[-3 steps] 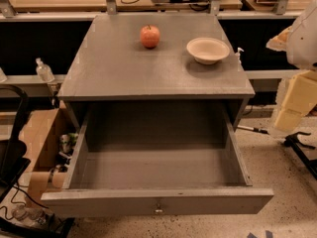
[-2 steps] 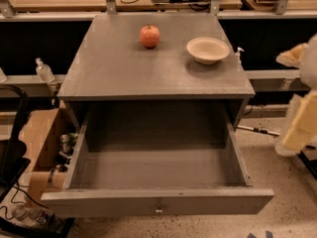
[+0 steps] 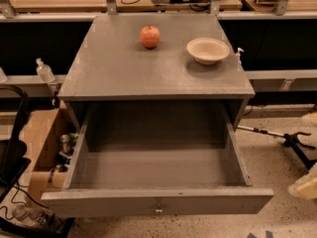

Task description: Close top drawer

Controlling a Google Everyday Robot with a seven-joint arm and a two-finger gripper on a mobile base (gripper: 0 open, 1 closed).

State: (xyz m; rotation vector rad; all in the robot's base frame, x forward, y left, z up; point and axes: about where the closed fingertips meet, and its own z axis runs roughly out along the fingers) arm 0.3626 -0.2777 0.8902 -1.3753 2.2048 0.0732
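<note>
Gripper [image 3: 307, 186] cut off at right edge, low beside top drawer [image 3: 157, 201]; grip: cannot tell. Drawer pulled far out of grey cabinet [image 3: 124, 68]. Apple [image 3: 150, 36], bowl [image 3: 208, 50] on top. Speckled floor [image 3: 277, 157].

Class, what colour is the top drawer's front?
The top drawer is grey, seen in the camera view. The gripper is partly in view.
</note>
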